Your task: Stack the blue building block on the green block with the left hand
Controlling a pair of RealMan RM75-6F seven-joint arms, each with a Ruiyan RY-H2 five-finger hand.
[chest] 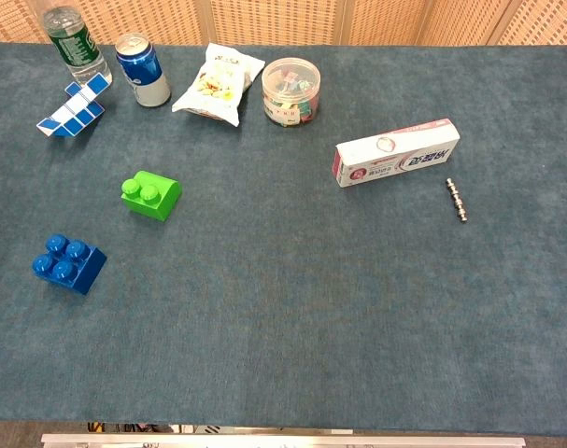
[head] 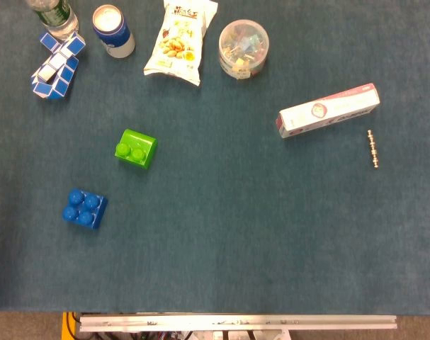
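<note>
Blue block (head: 84,207) (four studs) untouched.

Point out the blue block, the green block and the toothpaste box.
blue block (head: 84,208), head view, on its studded top.
green block (head: 137,147), head view, on its top face beside the studs.
toothpaste box (chest: 396,152), chest view, on the middle of its printed face.

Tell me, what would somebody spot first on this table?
Probably the bright green block and the blue building block, lying apart on the left of the dark table. Next comes the white and red box on the right. Snacks, a can and a bottle line the far edge.
</note>
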